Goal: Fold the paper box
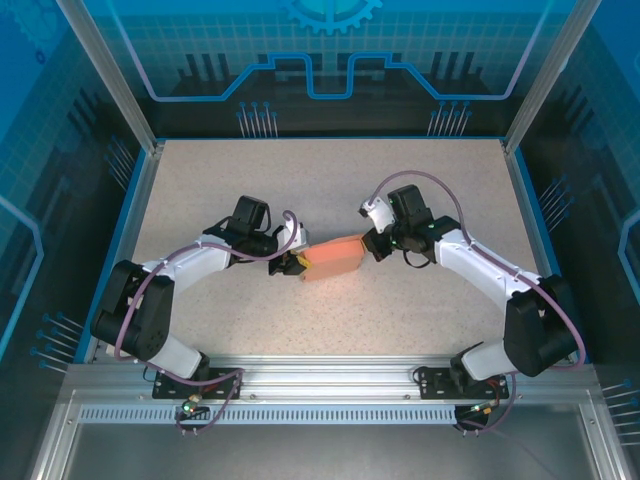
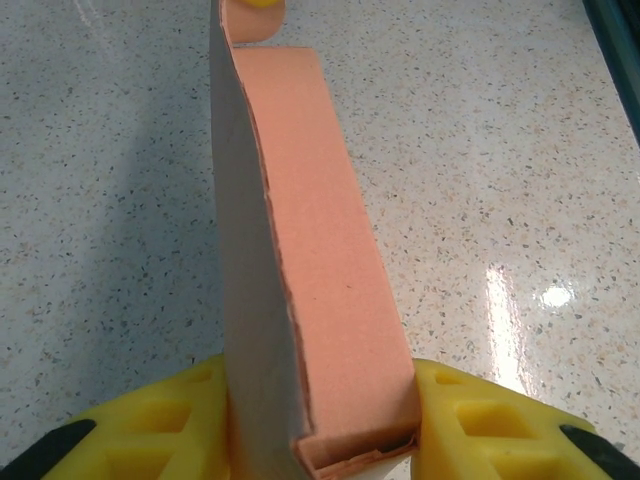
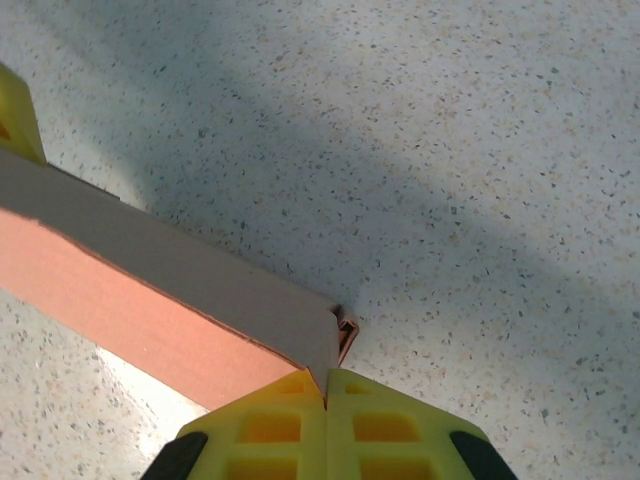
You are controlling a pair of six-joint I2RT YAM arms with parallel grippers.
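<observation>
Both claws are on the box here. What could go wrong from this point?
The right claw pinches only a thin corner edge of the box, so a pull could tear the card or slip free. The left claw squeezes the box's other end between its fingers; more pressure could crush it.

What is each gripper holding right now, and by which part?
Both hold the paper box. The left gripper clamps across one end; the right gripper, jaws nearly together, pinches thin card at the opposite end's corner.
</observation>
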